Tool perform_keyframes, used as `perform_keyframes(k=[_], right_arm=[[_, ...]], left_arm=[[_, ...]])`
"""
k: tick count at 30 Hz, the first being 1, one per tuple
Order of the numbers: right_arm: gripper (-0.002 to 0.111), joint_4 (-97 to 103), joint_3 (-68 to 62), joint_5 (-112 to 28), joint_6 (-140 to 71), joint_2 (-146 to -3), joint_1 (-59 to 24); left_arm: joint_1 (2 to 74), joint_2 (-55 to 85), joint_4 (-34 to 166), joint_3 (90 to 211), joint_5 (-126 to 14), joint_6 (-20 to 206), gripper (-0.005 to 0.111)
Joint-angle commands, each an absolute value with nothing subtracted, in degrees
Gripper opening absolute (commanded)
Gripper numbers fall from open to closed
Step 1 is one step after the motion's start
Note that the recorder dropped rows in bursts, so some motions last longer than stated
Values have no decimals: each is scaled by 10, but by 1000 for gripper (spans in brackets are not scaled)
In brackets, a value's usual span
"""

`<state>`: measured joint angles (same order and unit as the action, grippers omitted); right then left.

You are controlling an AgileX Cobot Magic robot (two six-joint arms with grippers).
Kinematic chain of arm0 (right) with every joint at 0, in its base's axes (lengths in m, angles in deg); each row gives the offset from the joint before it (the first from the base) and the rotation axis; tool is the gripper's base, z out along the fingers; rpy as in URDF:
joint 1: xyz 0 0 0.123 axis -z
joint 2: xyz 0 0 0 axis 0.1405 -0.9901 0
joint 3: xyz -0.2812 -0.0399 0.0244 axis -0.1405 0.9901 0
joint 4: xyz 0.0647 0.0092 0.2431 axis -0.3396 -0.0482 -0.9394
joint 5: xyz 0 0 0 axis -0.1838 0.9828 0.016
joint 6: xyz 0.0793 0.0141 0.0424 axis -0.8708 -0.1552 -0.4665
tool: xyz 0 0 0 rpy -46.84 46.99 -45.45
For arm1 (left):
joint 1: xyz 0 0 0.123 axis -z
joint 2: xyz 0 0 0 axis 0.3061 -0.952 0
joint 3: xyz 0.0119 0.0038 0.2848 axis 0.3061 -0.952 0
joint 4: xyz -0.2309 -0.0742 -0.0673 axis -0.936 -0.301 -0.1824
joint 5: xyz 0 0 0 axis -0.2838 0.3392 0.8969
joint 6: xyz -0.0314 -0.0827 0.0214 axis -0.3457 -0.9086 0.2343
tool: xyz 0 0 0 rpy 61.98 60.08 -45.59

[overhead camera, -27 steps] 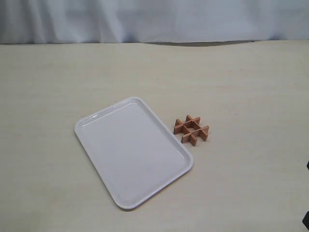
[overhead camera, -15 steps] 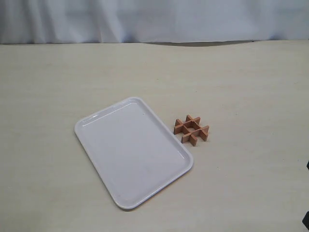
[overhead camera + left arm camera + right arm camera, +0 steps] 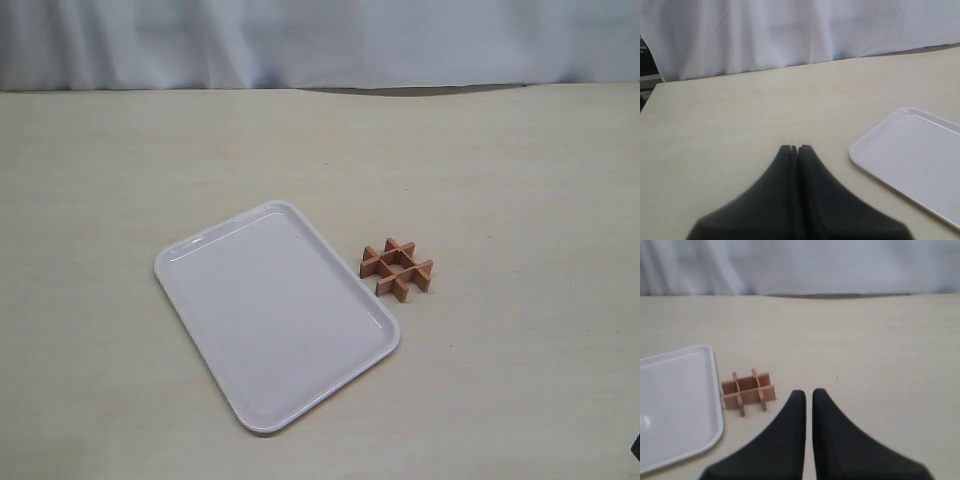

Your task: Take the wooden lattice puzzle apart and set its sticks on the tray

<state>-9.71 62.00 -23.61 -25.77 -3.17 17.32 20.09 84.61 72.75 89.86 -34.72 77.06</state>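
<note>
Wooden lattice puzzle (image 3: 397, 269) beside long edge of diagonal tray (image 3: 272, 322); left fingers (image 3: 782, 195), right fingers (image 3: 787, 440) seemingly together, empty.

This looks like a robotics lab bench. A pale wood-grain tabletop (image 3: 520, 180) backs onto a plain white curtain (image 3: 320, 40) hung along its far edge, and the black left gripper (image 3: 794, 148) and right gripper (image 3: 808, 392) hover over it.
</note>
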Motion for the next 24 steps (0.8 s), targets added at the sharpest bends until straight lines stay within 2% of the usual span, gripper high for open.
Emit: perform_keyframes(k=[1,8,17,21,24], right_arm=[[5,-86,621,-337,-254,-29,172],[5,-86,621,-428,-254,-29,172],[5,-91,621,-698,-346,-29,172],[5,-91,621,-715,-526,-29,172],[5,-83,621,-674,-636,-29,172]], left_arm=[[206,847,727,898,-357,771,0],[206,847,727,898,-357,771,0],[206,847,727,898,-357,771,0],[206,847,727,898,-357,771,0],[206,847,727,898,-357,771,0]])
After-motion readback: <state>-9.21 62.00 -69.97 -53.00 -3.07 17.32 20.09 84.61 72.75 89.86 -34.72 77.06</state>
